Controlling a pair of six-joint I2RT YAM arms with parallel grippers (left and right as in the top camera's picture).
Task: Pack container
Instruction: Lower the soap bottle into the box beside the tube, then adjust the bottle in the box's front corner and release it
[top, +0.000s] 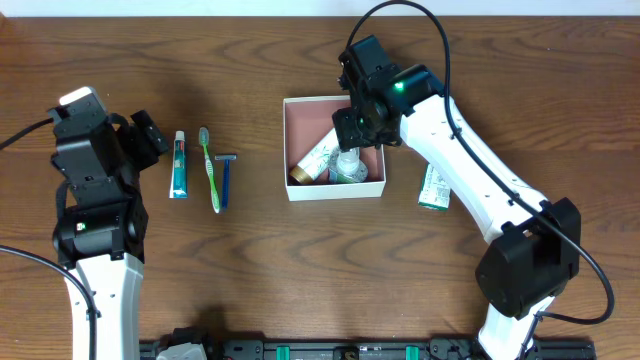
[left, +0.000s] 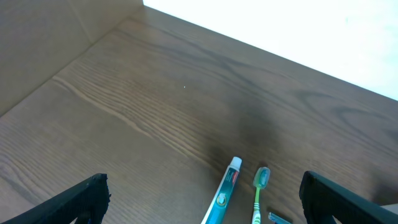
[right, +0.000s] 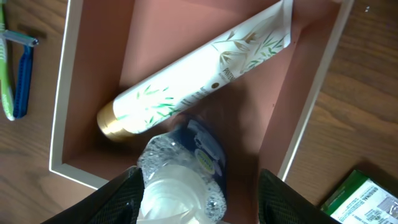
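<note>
The container (top: 334, 191) is a shallow white-walled box with a reddish-brown floor (right: 155, 31), at the table's middle. Inside lie a white tube with a gold cap (right: 199, 74) and a clear plastic bottle (right: 180, 186). My right gripper (top: 352, 135) hangs over the box's right half. In the right wrist view the right gripper (right: 199, 196) is open around the bottle: the left finger is against it and a gap shows on the right side. My left gripper (left: 205, 196) stands wide open and holds nothing, just left of a toothpaste tube (left: 225, 193).
A toothpaste tube (top: 179, 165), a green toothbrush (top: 210, 168) and a blue razor (top: 226, 178) lie side by side left of the box. A small green-and-white carton (top: 434, 187) lies right of it, under my right arm.
</note>
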